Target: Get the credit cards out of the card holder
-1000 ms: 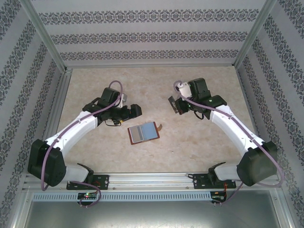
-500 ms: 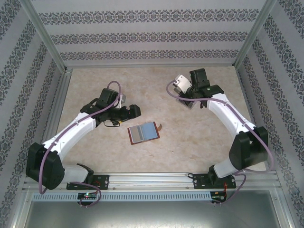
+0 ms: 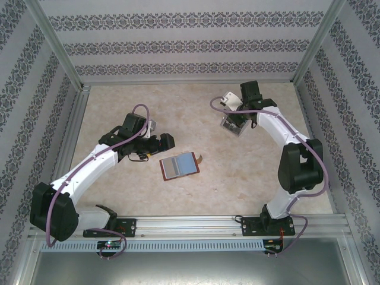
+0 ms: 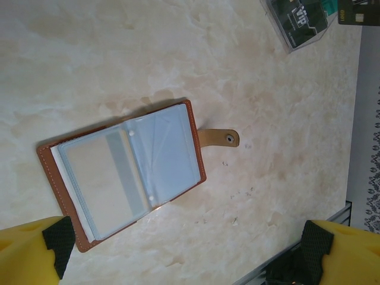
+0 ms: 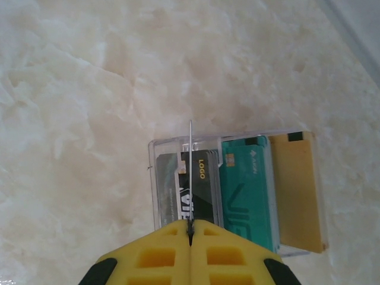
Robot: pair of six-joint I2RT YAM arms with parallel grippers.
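Card holder [image 3: 179, 165] lies open at centre of top view, snap tab to the right. In left wrist view its left pocket has a tan/grey card [image 4: 104, 181]; right pocket contents unclear. Left gripper [image 3: 168, 141] sits just above-left of it, jaws fully apart, nothing held. Upper right: clear box [image 5: 172, 145] w/ black, teal, tan cards [image 5: 243, 190]. Right gripper [image 5: 190, 228] is closed on thin card [image 5: 190, 154], seen edge-on, over the box.

From behind the arms [image 3: 95, 160], the top external camera is looking down over the whole surface [image 3: 148, 196]. Both wrist cameras are facing down at close range: left over the card holder [image 4: 172, 148], right over the clear card box [image 5: 169, 146], both shared overhead.
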